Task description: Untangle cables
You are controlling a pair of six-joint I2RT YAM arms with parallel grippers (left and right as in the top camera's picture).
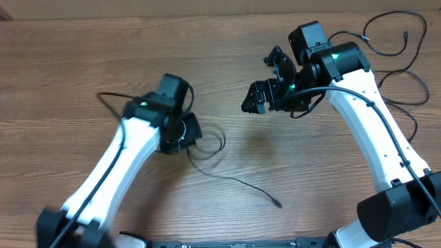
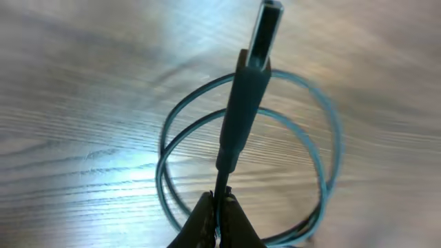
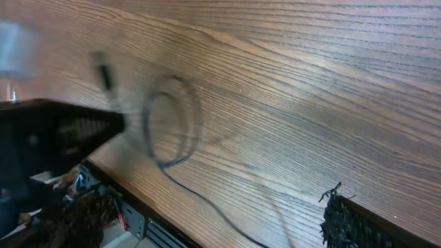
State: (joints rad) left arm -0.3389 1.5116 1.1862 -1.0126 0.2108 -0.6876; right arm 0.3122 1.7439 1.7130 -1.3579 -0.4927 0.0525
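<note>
Left gripper (image 2: pixel 218 215) pinches the cable (image 2: pixel 165 172) just behind its plug (image 2: pixel 248 83), whose long axis points straight away from the fingertips; right gripper's (image 1: pixel 267 79) fingers stand wide.

1 tabletop (image 1: pixel 83 55). 2 pincers: left pincer (image 2: pixel 219 207), right pincer (image 1: pixel 267 77). 1 looped cable (image 2: pixel 241 103) at the left pincer; at least 1 loose cable (image 1: pixel 406 33) well apart from it.

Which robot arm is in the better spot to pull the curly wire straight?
Probably left. The left gripper is shut on the black cable just below its plug. The right gripper hangs open and empty, off to the side.
</note>
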